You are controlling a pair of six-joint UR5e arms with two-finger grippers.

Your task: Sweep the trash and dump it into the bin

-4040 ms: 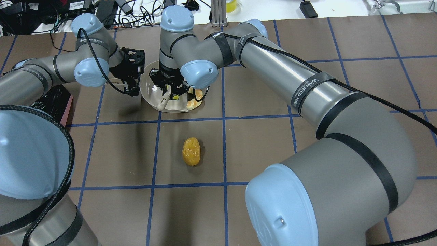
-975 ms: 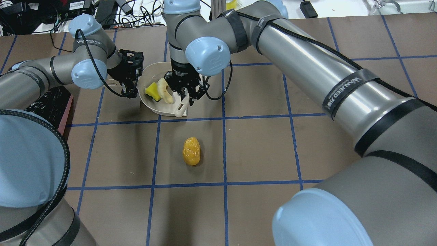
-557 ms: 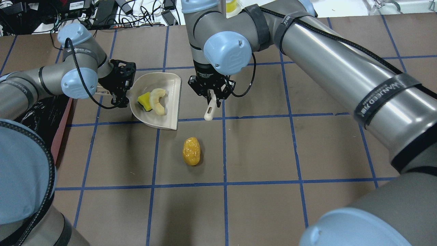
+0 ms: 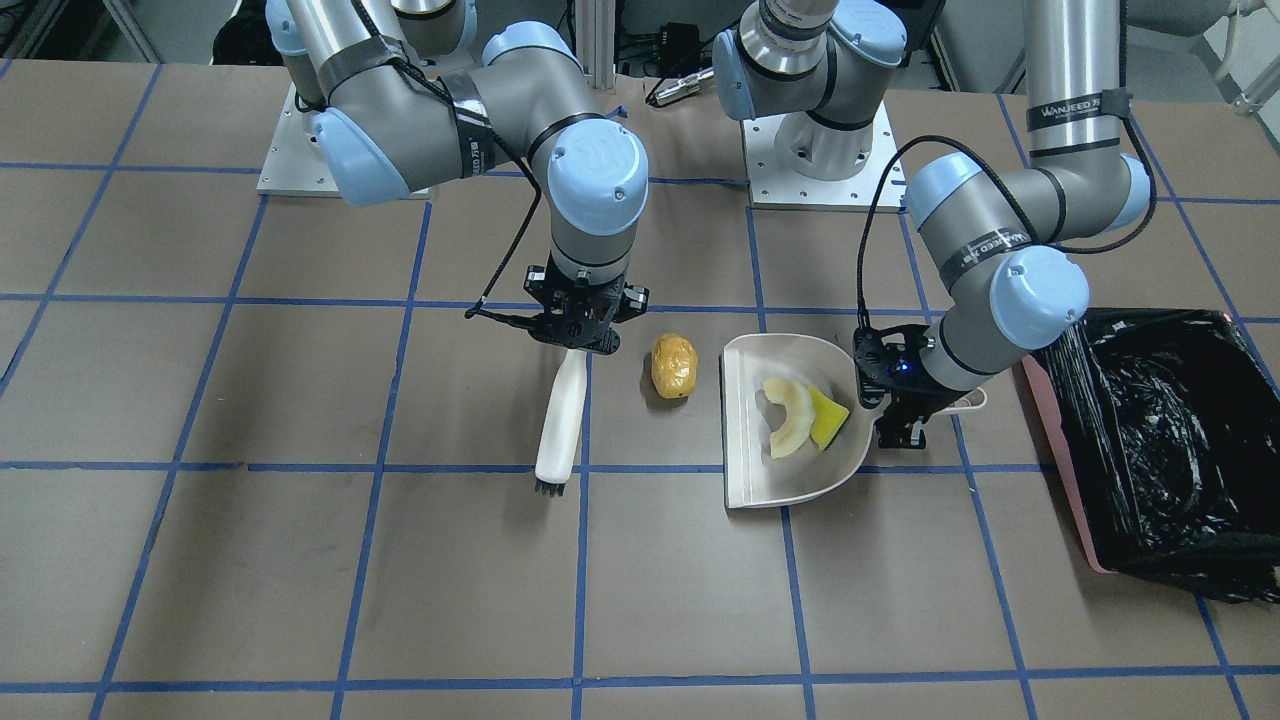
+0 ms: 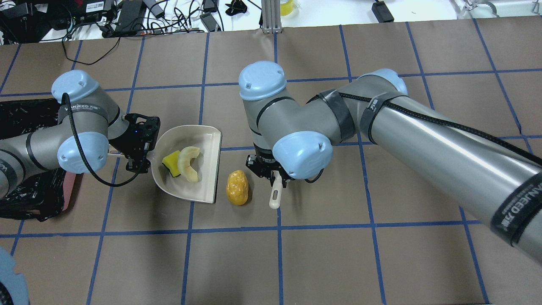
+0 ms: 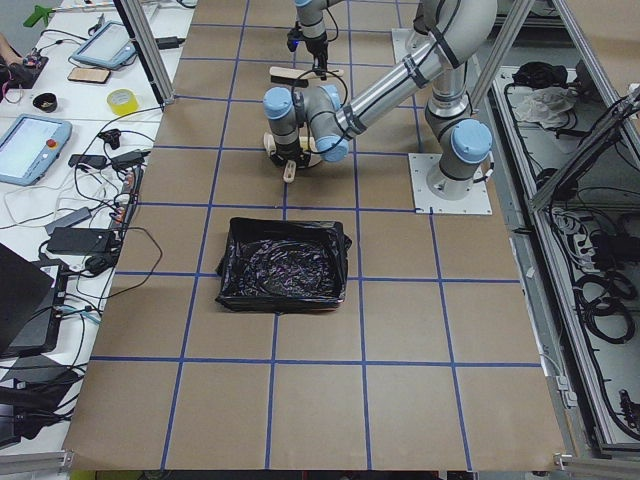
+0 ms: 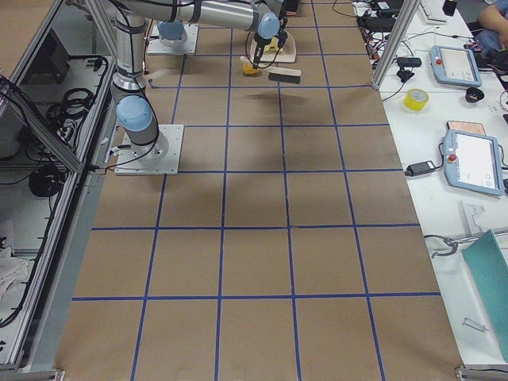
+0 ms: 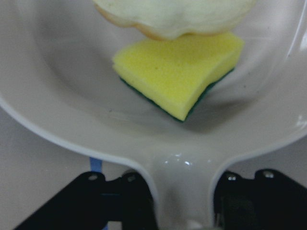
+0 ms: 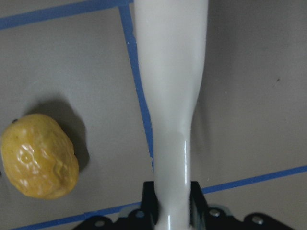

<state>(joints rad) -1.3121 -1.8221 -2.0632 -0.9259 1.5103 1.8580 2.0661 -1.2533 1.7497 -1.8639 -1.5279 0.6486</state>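
My left gripper point(image 5: 137, 142) is shut on the handle of the beige dustpan point(image 5: 205, 142), which rests on the table. The tan croissant piece point(image 5: 188, 163) and the yellow sponge chunk point(image 5: 170, 163) lie in the pan; both also show in the left wrist view, the croissant point(image 8: 177, 17) above the sponge point(image 8: 177, 72). The golden-brown potato lump point(image 5: 237, 187) lies on the table just off the pan's open edge. My right gripper point(image 5: 271, 171) is shut on the beige brush point(image 4: 560, 420), on the potato's other side. The bin point(image 4: 1058, 460) stands beyond the left gripper.
The pink bin with its black bag point(image 5: 29, 195) sits at the table's left edge, close behind my left arm. My right arm's forearm point(image 5: 423, 131) crosses the table's right half. Cables and devices point(image 5: 127, 17) lie beyond the far edge.
Both arms have come toward the robot. The dustpan, with croissant and sponge in it, now sits beside the potato lump. The brush has moved to the potato's other side.
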